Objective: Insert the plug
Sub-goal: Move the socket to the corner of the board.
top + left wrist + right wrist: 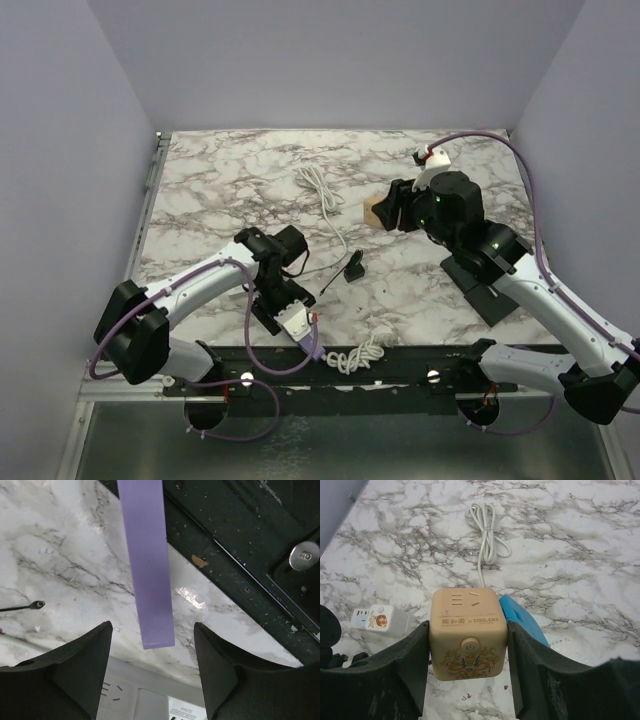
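My right pincer is clamped on the cube. One finger lies flat against each side, and the face with the slots and the round button is turned up toward my wrist camera. A white cord runs away from behind the cube and loops on the marble table. A blue piece shows just beside the cube, partly behind the finger on the right of that view.

The plug is white with a small red picture on it. It lies on the table to the left of the cube in that view, apart from it and outside my right fingers.

My left pincer is over the plug, close to the table's near edge. Seen from the left wrist, the plug's white body, with small dark marks and a printed label, fills the bottom of the gap between my two fingers. It lies on the table below, not in my grip, and its edges run out of sight behind both fingers. The fingers stand apart, and they do not press on the plug.

A purple bar reaches into the gap. Past it is marble, then the black rail with a bolt. A thin black lead ends on the marble beside my fingers.

From above, my two pincers are well apart, and a white coil lies by the near edge.
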You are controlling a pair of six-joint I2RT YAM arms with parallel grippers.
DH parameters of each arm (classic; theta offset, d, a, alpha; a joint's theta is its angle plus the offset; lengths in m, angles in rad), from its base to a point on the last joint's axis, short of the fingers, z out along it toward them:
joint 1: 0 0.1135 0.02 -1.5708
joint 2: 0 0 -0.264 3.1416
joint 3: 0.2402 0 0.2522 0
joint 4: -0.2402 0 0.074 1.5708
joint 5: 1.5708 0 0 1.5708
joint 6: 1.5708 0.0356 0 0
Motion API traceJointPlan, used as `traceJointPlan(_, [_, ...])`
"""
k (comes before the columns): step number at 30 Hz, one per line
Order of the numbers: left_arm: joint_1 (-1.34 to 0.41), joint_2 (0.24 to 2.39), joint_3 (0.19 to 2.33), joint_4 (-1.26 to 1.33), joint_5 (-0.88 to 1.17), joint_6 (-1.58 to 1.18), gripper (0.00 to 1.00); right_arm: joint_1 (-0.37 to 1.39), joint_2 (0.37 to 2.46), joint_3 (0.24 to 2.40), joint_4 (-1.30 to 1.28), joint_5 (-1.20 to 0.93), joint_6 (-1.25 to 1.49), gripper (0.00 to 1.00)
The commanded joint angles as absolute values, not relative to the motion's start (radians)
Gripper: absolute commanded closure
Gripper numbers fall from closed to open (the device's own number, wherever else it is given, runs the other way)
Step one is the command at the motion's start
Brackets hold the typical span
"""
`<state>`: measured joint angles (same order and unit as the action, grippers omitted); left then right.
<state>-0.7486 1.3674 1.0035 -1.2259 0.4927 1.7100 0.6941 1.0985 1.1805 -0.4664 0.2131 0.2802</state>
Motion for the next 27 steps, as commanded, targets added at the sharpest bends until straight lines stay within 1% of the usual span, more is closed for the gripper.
traceJointPlan(1, [-0.786, 1.414, 0.966, -1.241, 0.503, 1.711, 0.35, 0.684, 1.077, 1.185, -0.46, 0.226, 0.284, 0.99])
traceJointPlan(2, [-0.799, 1.417, 0.95, -1.191, 0.505, 1.64, 0.37, 0.683, 1.076, 1.188, -0.459, 0.222, 0.284, 0.99])
traceJointPlan(5, [-0.822, 1.428, 0.898, -1.06, 0.503, 1.519, 0.39, 0.68, 1.076, 1.192, -0.458, 0.215, 0.282, 0.99])
traceJointPlan(8, [-0.838, 1.436, 0.864, -0.917, 0.49, 1.373, 0.47, 0.678, 1.069, 1.188, -0.456, 0.212, 0.28, 0.99])
traceJointPlan(11, [-0.848, 1.455, 0.861, -0.811, 0.48, 1.214, 0.62, 0.677, 1.058, 1.18, -0.448, 0.212, 0.274, 0.99])
traceJointPlan(14, [-0.845, 1.504, 0.893, -0.742, 0.499, 1.055, 0.83, 0.674, 1.054, 1.174, -0.442, 0.213, 0.267, 0.99])
traceJointPlan(17, [-0.824, 1.574, 0.941, -0.705, 0.591, 0.911, 0.95, 0.671, 1.051, 1.17, -0.442, 0.214, 0.26, 0.99])
traceJointPlan(20, [-0.817, 1.649, 0.995, -0.678, 0.65, 0.784, 0.97, 0.668, 1.047, 1.166, -0.442, 0.21, 0.255, 0.99])
traceJointPlan(27, [-0.781, 1.903, 1.181, -0.674, 0.8, 0.512, 0.98, 0.658, 1.044, 1.148, -0.462, 0.204, 0.247, 0.99])
